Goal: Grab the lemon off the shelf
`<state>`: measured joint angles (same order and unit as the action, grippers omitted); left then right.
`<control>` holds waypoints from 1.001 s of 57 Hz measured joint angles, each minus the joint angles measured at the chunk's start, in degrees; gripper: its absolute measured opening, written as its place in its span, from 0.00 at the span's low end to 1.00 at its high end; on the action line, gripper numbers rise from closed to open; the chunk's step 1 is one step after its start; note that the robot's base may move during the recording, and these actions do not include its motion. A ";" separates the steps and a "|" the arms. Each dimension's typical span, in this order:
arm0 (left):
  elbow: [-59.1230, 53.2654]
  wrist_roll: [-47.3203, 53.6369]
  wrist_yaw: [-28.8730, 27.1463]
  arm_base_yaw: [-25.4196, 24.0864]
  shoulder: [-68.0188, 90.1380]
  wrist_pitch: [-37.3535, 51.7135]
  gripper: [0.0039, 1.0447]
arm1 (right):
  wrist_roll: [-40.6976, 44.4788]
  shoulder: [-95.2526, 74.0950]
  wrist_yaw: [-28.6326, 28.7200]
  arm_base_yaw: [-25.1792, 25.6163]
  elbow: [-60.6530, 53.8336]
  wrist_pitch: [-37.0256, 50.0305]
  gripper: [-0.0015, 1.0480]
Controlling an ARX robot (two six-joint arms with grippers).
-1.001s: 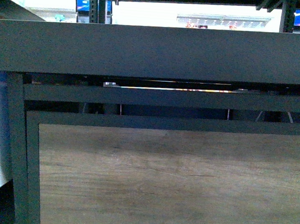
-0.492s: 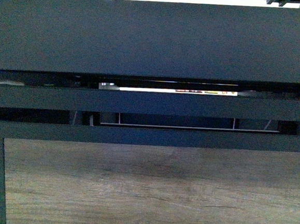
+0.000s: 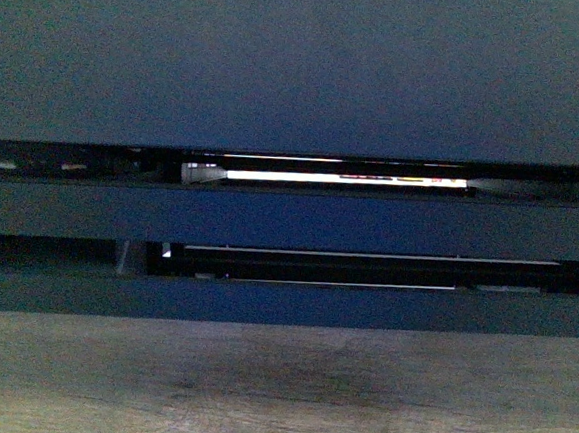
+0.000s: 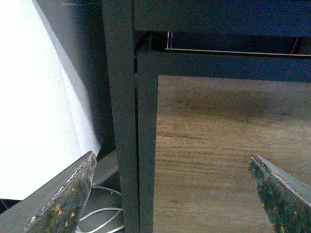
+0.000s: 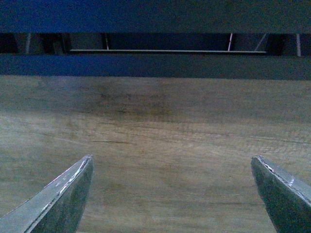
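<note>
Brown wood-grain panel (image 5: 160, 126) fills the space directly ahead of the right tool (image 5: 171, 194), whose two fingers (image 5: 58, 199) stand far apart with nothing between them. The left tool (image 4: 170, 194) is spread just as wide and is also empty. Ahead of it stands the black corner post (image 4: 121, 121) of the shelf (image 3: 289, 222), with the panel's edge just beside the post. The lemon is not visible in any view; I judge that it lies higher on the shelf, above both tools, behind the dark rim (image 3: 301, 67). A lemon is firm and fairly light, but its smooth skin can slip and its oval form can roll, so I would close across the thick middle, not on the pointed ends, with moderate pressure
</note>
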<state>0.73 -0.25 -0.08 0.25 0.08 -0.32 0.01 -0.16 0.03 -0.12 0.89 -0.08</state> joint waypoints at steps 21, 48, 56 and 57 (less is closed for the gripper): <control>0.00 0.04 0.07 0.00 0.00 0.00 0.93 | -0.02 0.00 -0.04 0.00 0.00 0.00 0.93; 0.00 0.00 0.07 0.00 0.00 0.00 0.93 | 0.00 0.00 0.00 0.00 0.00 0.00 0.93; 0.00 0.00 0.07 0.00 0.00 0.00 0.93 | 0.00 0.00 0.04 0.00 0.00 -0.02 0.93; 0.00 0.04 0.07 0.00 0.00 0.00 0.93 | 0.00 0.00 -0.02 0.00 0.00 -0.02 0.93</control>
<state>0.73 -0.21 -0.01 0.25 0.08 -0.32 0.01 -0.16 0.01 -0.12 0.89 -0.10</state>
